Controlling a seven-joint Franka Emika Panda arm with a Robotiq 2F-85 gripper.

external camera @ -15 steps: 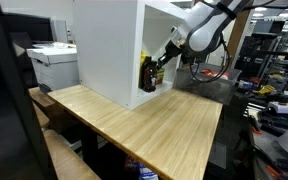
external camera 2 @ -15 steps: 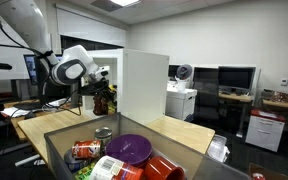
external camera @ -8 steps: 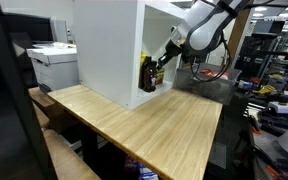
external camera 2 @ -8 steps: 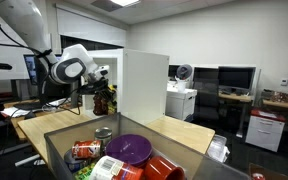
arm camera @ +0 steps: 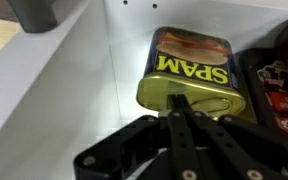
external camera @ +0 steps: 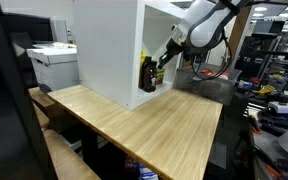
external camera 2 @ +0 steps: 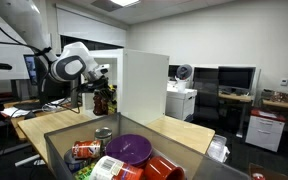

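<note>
The robot arm (external camera: 202, 22) reaches into a white cabinet (external camera: 104, 45), its gripper (arm camera: 176, 102) closed with fingers pressed together. The tips sit at the edge of a yellow-and-blue SPAM tin (arm camera: 191, 62), its label upside down.

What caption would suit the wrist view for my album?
Shut gripper close to a Spam can in a white cabinet.

The arm (external camera: 210, 22), in the upper right of an exterior view, has smooth, rounded white shells with black bands at the joints. In the upper left of an exterior view, its wrist joint (external camera 2: 66, 68) shows a round grey cap ringed in black. The gripper (arm camera: 177, 101), at the bottom centre of the wrist view, is matt black, built of flat linked bars with small round pivots.
</note>
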